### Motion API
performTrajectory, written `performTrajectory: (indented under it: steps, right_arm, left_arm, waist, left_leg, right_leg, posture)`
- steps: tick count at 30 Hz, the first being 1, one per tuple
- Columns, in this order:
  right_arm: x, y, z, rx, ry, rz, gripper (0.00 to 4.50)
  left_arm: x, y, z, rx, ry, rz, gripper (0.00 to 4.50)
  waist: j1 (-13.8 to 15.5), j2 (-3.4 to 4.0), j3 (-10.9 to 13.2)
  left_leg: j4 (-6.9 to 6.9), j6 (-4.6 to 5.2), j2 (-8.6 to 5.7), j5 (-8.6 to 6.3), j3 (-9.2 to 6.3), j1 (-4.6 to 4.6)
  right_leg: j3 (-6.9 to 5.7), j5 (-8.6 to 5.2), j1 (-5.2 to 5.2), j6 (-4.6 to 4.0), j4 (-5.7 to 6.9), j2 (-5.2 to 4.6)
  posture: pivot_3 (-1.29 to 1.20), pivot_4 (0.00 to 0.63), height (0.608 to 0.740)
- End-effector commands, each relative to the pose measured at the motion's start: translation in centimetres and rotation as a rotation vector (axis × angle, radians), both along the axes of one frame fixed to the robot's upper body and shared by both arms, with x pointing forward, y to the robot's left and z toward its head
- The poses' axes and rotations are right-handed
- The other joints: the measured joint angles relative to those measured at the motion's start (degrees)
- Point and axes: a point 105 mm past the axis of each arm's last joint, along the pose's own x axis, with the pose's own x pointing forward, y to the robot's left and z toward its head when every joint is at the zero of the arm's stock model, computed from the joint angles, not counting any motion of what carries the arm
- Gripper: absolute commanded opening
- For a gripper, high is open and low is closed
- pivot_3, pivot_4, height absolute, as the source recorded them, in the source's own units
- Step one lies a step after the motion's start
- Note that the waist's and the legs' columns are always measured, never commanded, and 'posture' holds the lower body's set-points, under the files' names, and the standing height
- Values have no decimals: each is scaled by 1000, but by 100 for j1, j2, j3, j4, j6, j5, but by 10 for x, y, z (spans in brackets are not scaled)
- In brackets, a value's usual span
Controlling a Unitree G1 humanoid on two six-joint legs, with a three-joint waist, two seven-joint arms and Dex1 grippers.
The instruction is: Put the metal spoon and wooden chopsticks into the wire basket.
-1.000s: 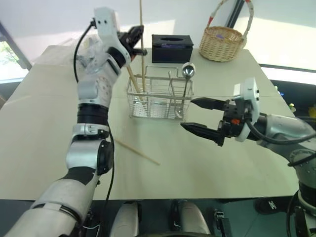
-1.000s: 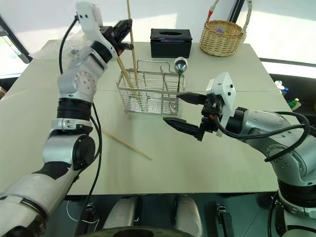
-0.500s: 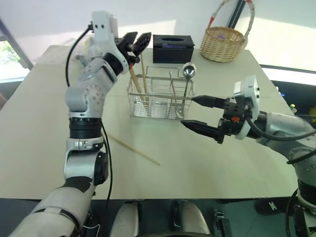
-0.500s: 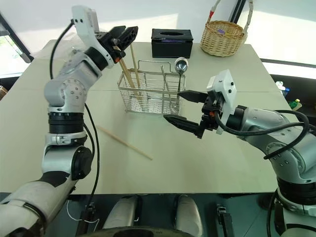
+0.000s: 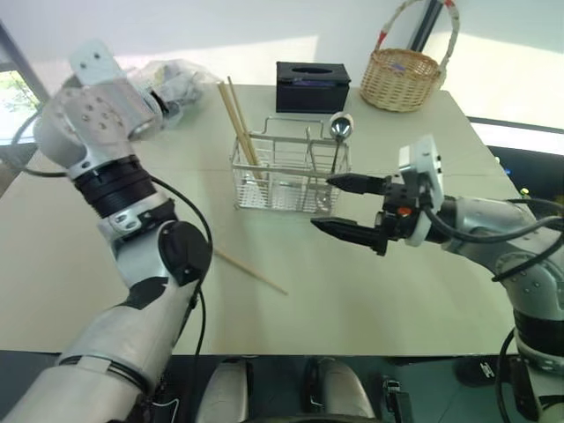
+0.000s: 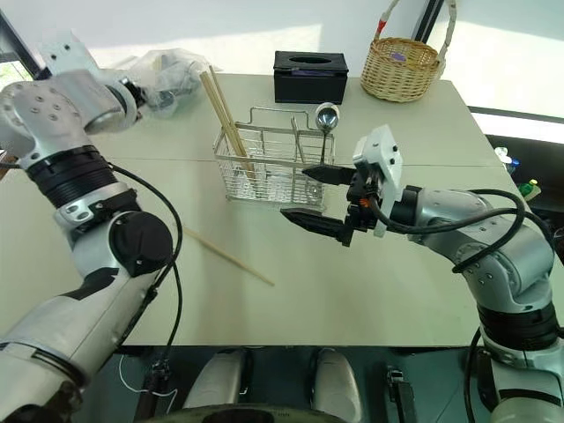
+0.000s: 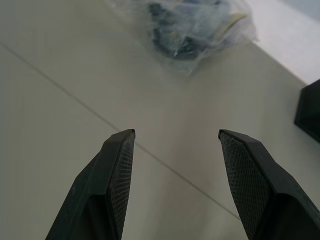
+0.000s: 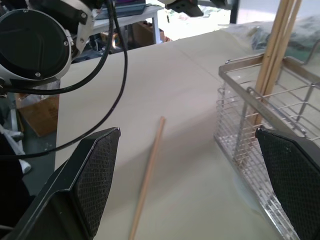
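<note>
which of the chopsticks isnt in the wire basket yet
The single chopstick lying flat on the table, in front of the wire basket. The other chopsticks stand leaning in the basket's left end.

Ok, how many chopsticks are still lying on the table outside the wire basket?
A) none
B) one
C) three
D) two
B: a single chopstick lies flat on the table in front of the wire basket, while two other chopsticks already stand in its left end.
</note>
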Motion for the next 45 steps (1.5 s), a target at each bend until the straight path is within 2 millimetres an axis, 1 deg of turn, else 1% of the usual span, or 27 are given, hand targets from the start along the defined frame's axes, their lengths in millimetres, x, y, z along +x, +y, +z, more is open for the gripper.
performTrajectory:
  steps: [1,3,4,6,8,9,11,14,19,25,28,33,37,41,44,45]
  right_arm:
    - [1,1,9,16,-42,13,4500]
    - [1,2,9,15,-41,14,4500]
    - [1,2,9,14,-41,15,4500]
    - [2,3,8,13,-41,17,4500]
    - [2,4,7,12,-39,20,4500]
    - [1,4,7,12,-38,21,4500]
    - [0,5,7,11,-39,22,4500]
    - [-1,5,7,16,-37,16,4500]
    - [-3,3,7,16,-30,1,4500]
    - [-6,2,8,19,-20,-9,4500]
    - [-7,2,9,22,-19,-14,4500]
    - [-6,0,11,20,-21,-25,4500]
    - [-4,-2,12,17,-24,-34,4500]
    - [-2,-2,14,22,-27,-39,4500]
    - [-1,-1,15,25,-29,-40,4500]
    - [-1,-1,15,26,-30,-40,4500]
  left_arm:
    - [-13,-1,15,22,41,82,2796]
    - [-18,-3,2,35,123,101,2796]
    - [-22,-5,-14,58,219,117,2796]
    - [-29,-8,-36,85,348,131,2796]
    - [-36,-11,-67,82,503,143,2796]
    - [-39,-12,-77,81,558,146,2796]
    - [-43,-14,-94,83,627,144,2796]
    - [-48,-17,-111,86,689,143,2796]
    - [-51,-19,-129,75,743,149,2796]
    - [-52,-31,-143,45,767,138,2796]
    - [-50,-38,-149,-2,755,160,2796]
    - [-51,-48,-157,-98,745,211,2796]
    - [-53,-53,-157,-146,733,249,2796]
    - [-56,-59,-158,-171,740,248,2796]
    - [-56,-60,-160,-187,740,254,1966]
    - [-56,-60,-160,-189,739,254,1463]
  waist:
    - [-4,-1,0]
    - [-9,1,0]
    - [-9,4,-3]
    - [-10,5,-3]
    - [-14,5,-3]
    - [-17,6,-3]
    - [-18,4,-2]
    - [-13,2,-2]
    - [-4,3,-2]
    - [-7,4,-3]
    - [0,9,-6]
    - [43,14,-10]
    - [122,16,-11]
    - [126,16,-11]
    - [122,15,-11]
    - [123,14,-10]
  left_leg:
    - [-1,-1,0,0,0,0]
    - [-3,-2,0,0,2,2]
    - [-4,-3,0,0,2,3]
    - [-5,-4,0,0,5,8]
    - [-4,-7,0,2,5,8]
    - [-5,-9,0,3,5,8]
    - [-5,-10,1,4,5,7]
    - [-5,-12,1,5,5,3]
    - [-4,-13,1,5,5,1]
    - [-4,-13,1,4,6,1]
    - [-4,-13,1,4,6,3]
    - [-3,-12,1,4,6,8]
    - [-3,-12,1,4,8,10]
    - [-3,-12,1,4,10,9]
    - [-3,-12,1,4,10,8]
    - [-3,-12,1,4,10,7]
  right_leg:
    - [0,0,0,0,-1,0]
    - [0,0,0,0,-2,0]
    - [0,0,0,0,-2,0]
    - [1,-1,3,0,-3,0]
    - [1,-1,0,0,-4,0]
    - [1,-1,-2,0,-4,0]
    - [1,-1,-6,0,-6,0]
    - [1,-1,-9,0,-4,0]
    - [1,0,-8,-1,-5,0]
    - [1,0,-8,-1,-7,-1]
    - [1,-1,-7,-1,-10,-1]
    - [1,-1,-1,-1,-10,-2]
    - [1,-1,-3,-1,-10,-3]
    - [1,0,-4,-1,-10,-3]
    - [1,0,-6,-1,-10,-3]
    - [1,0,-6,-1,-10,-3]
  posture:
    - [0,150,706]
    - [0,150,706]
    - [0,150,706]
    - [0,150,706]
    - [0,150,706]
    - [0,150,706]
    - [0,150,706]
    - [0,150,706]
    - [0,150,706]
    - [0,150,706]
    - [0,150,706]
    - [0,150,706]
    - [0,150,706]
    - [0,150,706]
    - [0,150,706]
    - [0,150,706]
